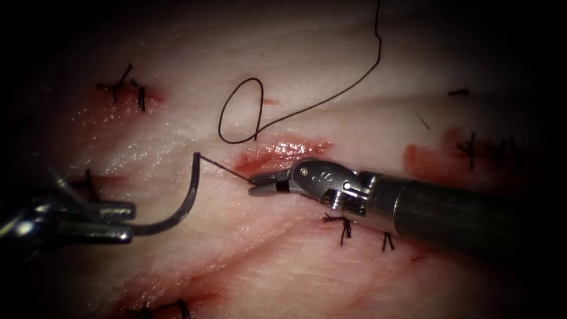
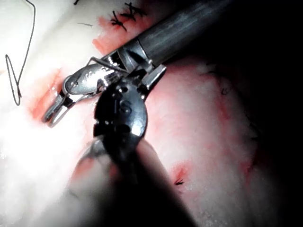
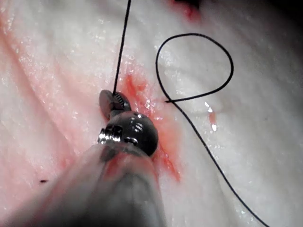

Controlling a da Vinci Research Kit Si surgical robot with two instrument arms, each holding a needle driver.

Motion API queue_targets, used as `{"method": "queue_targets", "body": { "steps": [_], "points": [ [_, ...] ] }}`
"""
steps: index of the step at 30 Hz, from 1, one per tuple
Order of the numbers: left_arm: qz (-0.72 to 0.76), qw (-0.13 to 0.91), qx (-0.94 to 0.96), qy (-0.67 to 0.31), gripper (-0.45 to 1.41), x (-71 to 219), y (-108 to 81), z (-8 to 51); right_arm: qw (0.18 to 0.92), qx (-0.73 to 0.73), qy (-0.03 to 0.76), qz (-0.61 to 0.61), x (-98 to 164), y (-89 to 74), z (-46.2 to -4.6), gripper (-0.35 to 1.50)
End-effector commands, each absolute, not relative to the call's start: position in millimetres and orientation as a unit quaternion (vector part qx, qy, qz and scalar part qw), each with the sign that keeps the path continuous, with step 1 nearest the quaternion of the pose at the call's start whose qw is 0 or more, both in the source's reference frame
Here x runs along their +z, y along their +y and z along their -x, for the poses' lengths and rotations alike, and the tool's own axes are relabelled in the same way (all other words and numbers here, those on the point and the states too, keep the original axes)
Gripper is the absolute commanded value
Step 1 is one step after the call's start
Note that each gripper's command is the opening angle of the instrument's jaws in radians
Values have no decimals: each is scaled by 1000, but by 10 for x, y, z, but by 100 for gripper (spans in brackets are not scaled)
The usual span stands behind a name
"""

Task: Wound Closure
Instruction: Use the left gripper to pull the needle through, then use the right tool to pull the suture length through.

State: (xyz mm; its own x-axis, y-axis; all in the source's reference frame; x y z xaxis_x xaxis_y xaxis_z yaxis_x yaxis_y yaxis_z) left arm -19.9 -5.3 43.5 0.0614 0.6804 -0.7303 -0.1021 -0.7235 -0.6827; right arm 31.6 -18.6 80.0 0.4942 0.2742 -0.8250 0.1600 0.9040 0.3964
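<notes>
One needle (image 1: pixel 180 207) is seen, held clear above the tissue (image 1: pixel 283 266) on the left side of the cut (image 1: pixel 277 155), not in the tissue. It is clamped near its pointed end by the shut jaws of the left tool (image 1: pixel 121 221), and its swaged end stands up near the cut. One thread (image 1: pixel 307 106) runs from that end to the right tool (image 1: pixel 263 183), whose jaws are closed on it just beside the cut; in the right wrist view the thread (image 3: pixel 120 52) is seen rising taut from those jaws. Beyond the cut the thread lies in one loop (image 1: pixel 241 112) on the tissue and then passes off the upper edge. Red fluid (image 1: pixel 283 150) is pooled along the cut. Several short dark stitches (image 1: pixel 127 85) are scattered well apart around it. Bare tissue lies open between the two tools.
</notes>
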Motion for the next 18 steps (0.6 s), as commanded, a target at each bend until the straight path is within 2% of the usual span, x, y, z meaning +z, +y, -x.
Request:
{"method": "queue_targets", "body": {
  "steps": [1,4,10,13,18],
  "points": [
    [668,301,646,-215,-45,436,-51,201,843,32,492,-214,809,-182,-324,24],
    [671,304,643,-210,-45,431,-50,193,857,39,466,-216,824,-188,-325,48],
    [671,304,645,-203,-45,443,-51,197,864,48,453,-214,841,-194,-326,69],
    [672,302,646,-201,-45,453,-52,196,864,51,453,-215,838,-192,-328,73],
    [673,300,646,-199,-45,463,-52,194,861,58,454,-221,824,-188,-336,63]
  ]
}}
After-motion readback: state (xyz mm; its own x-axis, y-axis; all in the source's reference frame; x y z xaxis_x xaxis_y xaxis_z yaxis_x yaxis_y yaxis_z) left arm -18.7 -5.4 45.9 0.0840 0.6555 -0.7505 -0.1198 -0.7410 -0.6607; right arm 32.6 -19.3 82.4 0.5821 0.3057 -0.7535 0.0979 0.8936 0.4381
